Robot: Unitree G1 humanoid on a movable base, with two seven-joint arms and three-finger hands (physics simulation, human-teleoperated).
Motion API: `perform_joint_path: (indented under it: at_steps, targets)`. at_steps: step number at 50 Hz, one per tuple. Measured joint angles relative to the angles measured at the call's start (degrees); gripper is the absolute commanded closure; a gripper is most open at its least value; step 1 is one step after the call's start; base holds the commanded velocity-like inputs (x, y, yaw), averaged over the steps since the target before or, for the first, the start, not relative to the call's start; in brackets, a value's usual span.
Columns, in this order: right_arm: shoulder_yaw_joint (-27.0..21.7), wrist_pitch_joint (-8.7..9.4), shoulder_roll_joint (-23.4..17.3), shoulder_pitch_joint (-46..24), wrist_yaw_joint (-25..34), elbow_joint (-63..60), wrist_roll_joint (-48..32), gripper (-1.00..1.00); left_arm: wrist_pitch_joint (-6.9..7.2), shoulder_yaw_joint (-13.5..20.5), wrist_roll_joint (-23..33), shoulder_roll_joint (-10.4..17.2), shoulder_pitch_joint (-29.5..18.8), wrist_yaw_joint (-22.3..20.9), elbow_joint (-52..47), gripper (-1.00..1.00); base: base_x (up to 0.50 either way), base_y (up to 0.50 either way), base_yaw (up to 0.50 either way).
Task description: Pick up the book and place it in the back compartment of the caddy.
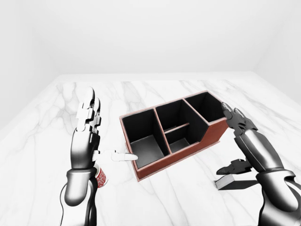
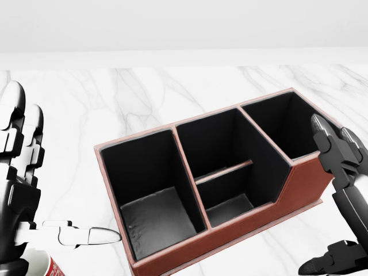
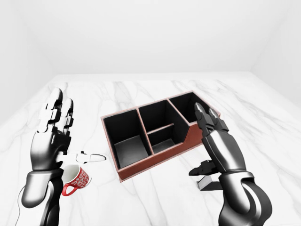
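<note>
The red-brown caddy [image 2: 241, 231] with black compartments stands on the white marble table [image 1: 47, 127], in the middle of all views. A thin grey book [image 1: 235, 183] lies flat on the marble to the caddy's lower right. My right hand [image 1: 223, 141] hovers open just above the book, fingers pointing up beside the caddy's right end and thumb [image 1: 230, 167] over the book; I cannot tell if it touches. My left hand [image 1: 110, 131] is open at the caddy's left, fingers upright and thumb [image 1: 123, 157] reaching toward the caddy's near corner.
A red-and-white mug [image 3: 75, 179] stands on the marble under my left hand, to the lower left of the caddy. The table runs on to pale walls at the top of the views.
</note>
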Motion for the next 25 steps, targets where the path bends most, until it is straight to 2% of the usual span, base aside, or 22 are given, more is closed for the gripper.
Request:
perform_joint_path:
  at_steps: [25]
  targets:
    - [-2.9,0.0,0.5,2.4,1.3,4.1,-1.0,-1.0,0.0,-0.1,0.1,0.0,0.1,0.0,0.0,-1.0,0.0,0.0,0.0]
